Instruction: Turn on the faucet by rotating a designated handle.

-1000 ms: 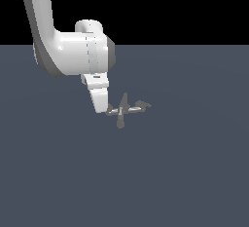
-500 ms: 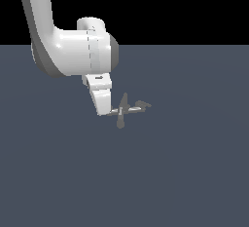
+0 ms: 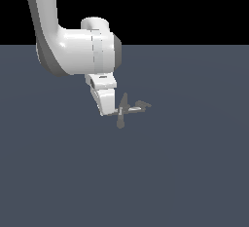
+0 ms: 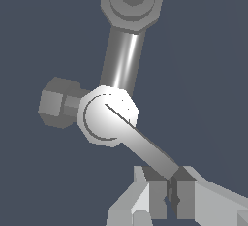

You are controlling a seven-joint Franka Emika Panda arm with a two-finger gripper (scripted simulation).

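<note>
White arm (image 3: 73, 50) bent low over the flat grey floor (image 3: 194, 172). Tool (image 4: 170, 191) down at the faucet (image 3: 127, 108), fingers (image 4: 156, 196) drawn narrow around the tip of one thin bar, the handle (image 4: 147, 148), a slim gap left between them. Faucet small, cross-shaped, well away from any floor edge. Pale hub (image 4: 107, 116) at its middle, thick spout bar (image 4: 123, 50) running off it

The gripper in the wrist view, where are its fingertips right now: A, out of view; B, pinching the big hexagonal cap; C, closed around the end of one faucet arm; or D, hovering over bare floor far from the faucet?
C: the gripper has its fingertips either side of the end of the handle, an arm of the faucet.
</note>
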